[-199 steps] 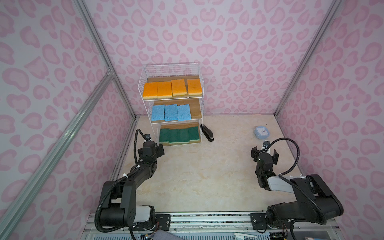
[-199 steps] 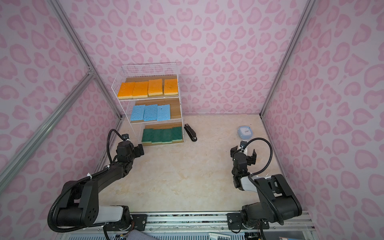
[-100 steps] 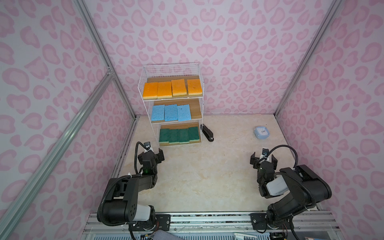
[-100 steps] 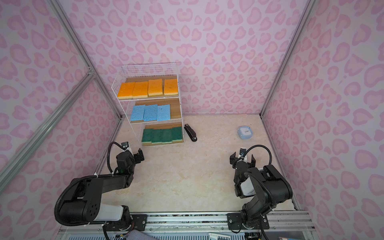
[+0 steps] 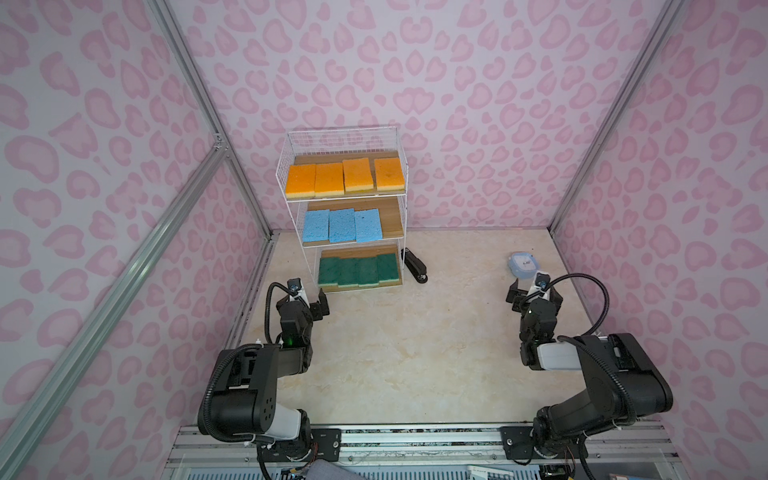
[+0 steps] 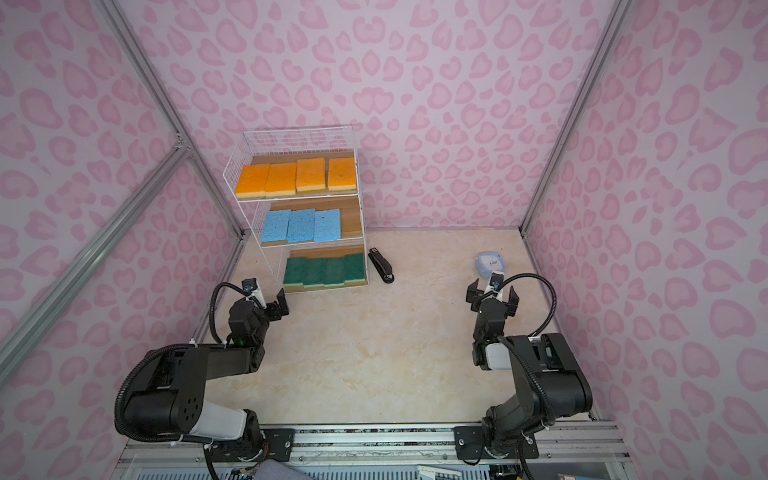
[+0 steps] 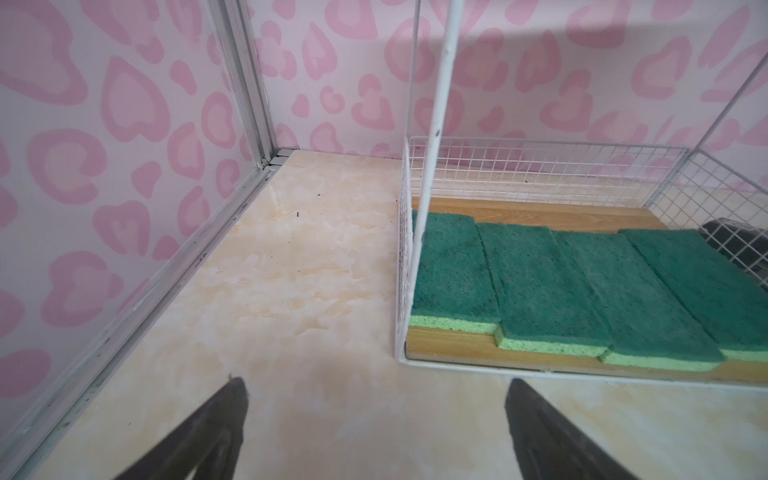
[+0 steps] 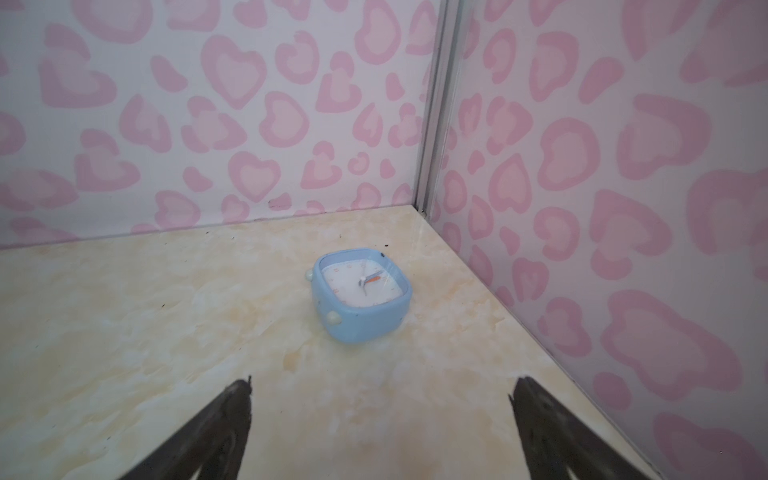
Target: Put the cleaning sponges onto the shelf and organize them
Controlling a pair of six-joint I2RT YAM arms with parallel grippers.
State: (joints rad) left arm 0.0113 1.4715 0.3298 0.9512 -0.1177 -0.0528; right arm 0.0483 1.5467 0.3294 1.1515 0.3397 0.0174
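On the shelf (image 5: 391, 220), orange sponges (image 5: 345, 176) lie on the top tier, blue sponges (image 5: 341, 224) on the middle, green sponges (image 5: 357, 270) on the bottom. The left fingers (image 7: 208, 432), wide apart and empty, sit just before its lowest tier; the right fingers (image 8: 548, 432), likewise, well right of it.

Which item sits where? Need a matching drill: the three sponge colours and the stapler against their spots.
Column 1
1. orange sponges
2. blue sponges
3. green sponges
4. stapler

Column 2
A. bottom board of the shelf
B. on the table, right beside the shelf
C. top board
D. middle board

Pairs: 1-C, 2-D, 3-A, 4-B
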